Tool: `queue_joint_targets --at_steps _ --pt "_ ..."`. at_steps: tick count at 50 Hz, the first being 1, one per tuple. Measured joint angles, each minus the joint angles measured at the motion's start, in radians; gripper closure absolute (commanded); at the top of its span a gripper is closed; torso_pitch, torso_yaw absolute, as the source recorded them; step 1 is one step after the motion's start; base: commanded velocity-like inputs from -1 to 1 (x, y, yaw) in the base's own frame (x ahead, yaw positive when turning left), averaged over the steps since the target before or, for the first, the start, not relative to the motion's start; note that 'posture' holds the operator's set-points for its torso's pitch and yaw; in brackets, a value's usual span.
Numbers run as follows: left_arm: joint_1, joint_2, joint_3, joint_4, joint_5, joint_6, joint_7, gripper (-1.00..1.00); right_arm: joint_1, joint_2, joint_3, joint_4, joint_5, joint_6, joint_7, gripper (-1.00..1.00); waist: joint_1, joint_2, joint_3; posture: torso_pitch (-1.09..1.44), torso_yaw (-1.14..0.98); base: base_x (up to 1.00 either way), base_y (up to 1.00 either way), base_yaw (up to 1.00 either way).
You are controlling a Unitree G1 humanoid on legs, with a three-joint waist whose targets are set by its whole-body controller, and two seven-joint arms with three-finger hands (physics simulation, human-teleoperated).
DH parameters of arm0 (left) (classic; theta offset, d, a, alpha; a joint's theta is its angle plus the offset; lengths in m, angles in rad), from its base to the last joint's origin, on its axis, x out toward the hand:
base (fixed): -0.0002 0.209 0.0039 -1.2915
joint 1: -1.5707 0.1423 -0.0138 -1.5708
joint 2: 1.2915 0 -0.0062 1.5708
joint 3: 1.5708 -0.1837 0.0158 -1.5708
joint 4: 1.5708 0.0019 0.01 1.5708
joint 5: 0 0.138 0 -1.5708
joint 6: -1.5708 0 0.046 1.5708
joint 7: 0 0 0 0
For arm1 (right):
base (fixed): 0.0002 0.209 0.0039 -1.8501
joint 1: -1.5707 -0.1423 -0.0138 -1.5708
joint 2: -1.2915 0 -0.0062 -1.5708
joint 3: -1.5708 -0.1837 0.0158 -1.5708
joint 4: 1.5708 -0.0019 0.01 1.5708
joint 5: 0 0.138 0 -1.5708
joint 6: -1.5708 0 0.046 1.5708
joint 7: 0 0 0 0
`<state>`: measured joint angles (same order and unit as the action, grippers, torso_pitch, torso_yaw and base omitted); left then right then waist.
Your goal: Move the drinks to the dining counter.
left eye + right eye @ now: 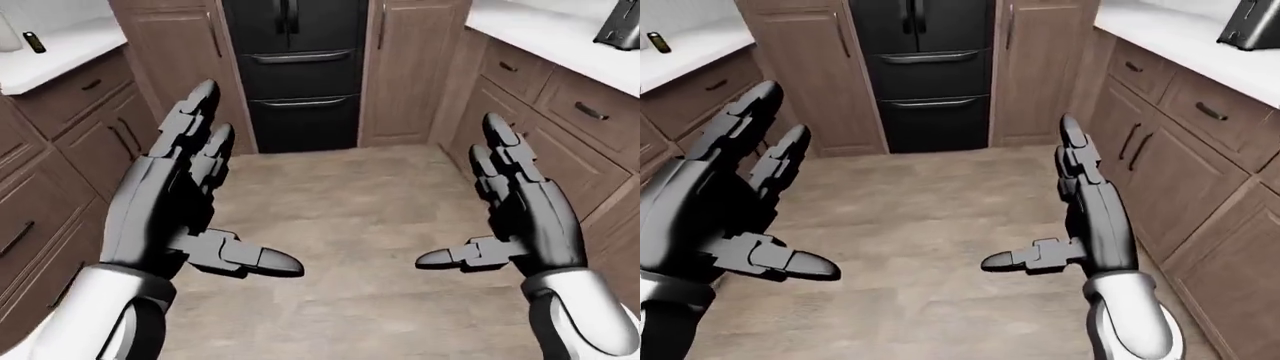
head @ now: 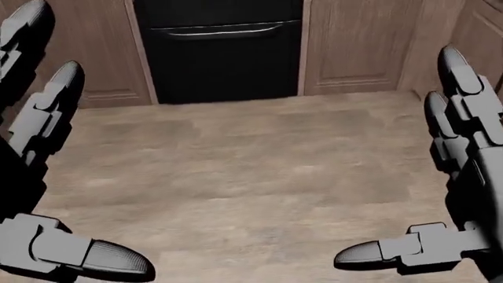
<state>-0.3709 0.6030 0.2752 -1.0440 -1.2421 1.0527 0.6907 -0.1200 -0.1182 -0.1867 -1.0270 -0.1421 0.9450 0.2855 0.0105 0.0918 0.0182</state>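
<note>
Left-eye view: black fridge (image 1: 293,71), perhaps, between cabinets (image 1: 175,71).

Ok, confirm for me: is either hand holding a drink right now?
No. The left hand and right hand are both open and empty above the wooden floor.

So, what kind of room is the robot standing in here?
Most likely a kitchen: a black fridge stands between wooden cabinets, with white counters over drawers along both sides and a wood floor.
</note>
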Motion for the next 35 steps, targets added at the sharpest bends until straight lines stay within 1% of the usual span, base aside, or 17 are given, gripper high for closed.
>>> queue_joint_targets --at_steps 2,4,7,8,10,11,13,18,20,21,22,23,25,30,33,34,35 --pt "-0.006 0.013 0.007 -0.003 -0.025 -0.012 0.013 -1.00 0.007 0.000 -0.002 -0.013 -0.011 -0.013 -0.004 -1.00 0.003 -0.014 0.004 0.00 0.00 1.00 0.00 0.42" --pt "-0.004 0.022 0.009 -0.003 -0.046 -0.018 0.021 -1.00 0.025 0.005 -0.006 -0.017 -0.019 -0.030 -0.006 -1.00 0.018 -0.050 0.005 0.00 0.00 0.83 0.00 0.75" --pt "0.005 0.019 0.008 0.005 -0.044 -0.019 0.027 -1.00 0.016 0.006 -0.006 0.001 -0.018 -0.035 0.000 -1.00 0.048 -0.123 0.005 0.00 0.00 0.76 0.00 0.82" --pt "0.006 0.012 0.002 0.010 -0.030 -0.020 0.023 -1.00 0.010 0.006 -0.006 0.005 -0.016 -0.034 0.004 -1.00 0.046 -0.162 0.016 0.00 0.00 0.75 0.00 0.82" --pt "0.025 -0.011 -0.032 0.020 -0.019 -0.004 0.019 -1.00 0.016 0.001 -0.011 0.032 -0.013 -0.023 0.010 -1.00 0.033 -0.158 0.072 0.00 0.00 0.73 0.00 0.82" --pt "0.027 -0.007 -0.045 0.025 -0.022 0.006 0.016 -1.00 0.024 0.003 -0.014 0.035 -0.015 -0.013 0.010 -1.00 0.025 -0.167 0.072 0.00 0.00 0.73 0.00 0.83" --pt "0.026 0.004 -0.036 0.023 -0.028 0.013 0.012 -1.00 0.013 0.001 -0.012 0.030 -0.015 -0.004 0.012 -1.00 0.017 -0.178 0.043 0.00 0.00 0.74 0.00 0.82" --pt "0.014 0.027 0.001 -0.003 -0.031 -0.045 0.022 -1.00 -0.004 -0.003 -0.015 -0.016 -0.018 -0.036 0.007 -1.00 0.016 -0.166 0.002 0.00 0.00 0.74 0.00 0.82" --pt "0.031 0.020 -0.011 -0.003 -0.013 -0.057 0.009 -1.00 -0.001 -0.003 -0.012 -0.012 -0.021 -0.043 0.005 -1.00 0.031 -0.134 0.008 0.00 0.00 0.74 0.00 0.83" --pt "0.039 0.019 -0.017 -0.001 -0.006 -0.057 0.004 -1.00 -0.005 -0.003 -0.010 -0.003 -0.022 -0.042 0.006 -1.00 0.050 -0.090 0.019 0.00 0.00 0.74 0.00 0.83" --pt "0.043 0.014 -0.028 0.014 -0.002 -0.050 -0.001 -1.00 0.006 0.010 -0.005 0.004 -0.023 -0.039 0.007 -1.00 0.046 -0.089 0.041 0.00 0.00 0.73 0.00 0.83" --pt "0.062 0.011 -0.032 0.026 0.005 -0.044 -0.005 -1.00 0.011 0.014 0.005 0.019 -0.020 -0.030 0.011 -1.00 0.050 -0.077 0.045 0.00 0.00 0.75 0.00 0.83" --pt "0.072 0.015 -0.039 0.030 0.017 -0.036 -0.010 -1.00 0.020 0.013 0.009 0.034 -0.013 -0.020 0.019 -1.00 0.068 -0.062 0.024 0.00 0.00 0.74 0.00 0.82" --pt "0.051 0.001 -0.036 -0.003 0.037 -0.061 -0.021 -1.00 0.009 0.006 -0.023 -0.005 -0.014 -0.032 0.014 -1.00 0.085 -0.093 0.005 0.00 0.00 0.74 0.00 0.83" --pt "0.054 -0.003 -0.040 0.003 0.051 -0.058 -0.027 -1.00 -0.002 0.001 -0.027 -0.013 -0.006 -0.047 0.013 -1.00 0.088 -0.133 0.016 0.00 0.00 0.73 0.00 0.83" --pt "0.053 -0.004 -0.041 0.007 0.057 -0.058 -0.030 -1.00 -0.001 0.000 -0.026 -0.010 -0.003 -0.050 0.012 -1.00 0.072 -0.161 0.024 0.00 0.00 0.73 0.00 0.84" --pt "0.058 -0.019 -0.048 0.010 0.063 -0.054 -0.032 -1.00 0.000 -0.006 -0.028 0.000 -0.001 -0.048 0.013 -1.00 0.055 -0.168 0.041 0.00 0.00 0.74 0.00 0.83"
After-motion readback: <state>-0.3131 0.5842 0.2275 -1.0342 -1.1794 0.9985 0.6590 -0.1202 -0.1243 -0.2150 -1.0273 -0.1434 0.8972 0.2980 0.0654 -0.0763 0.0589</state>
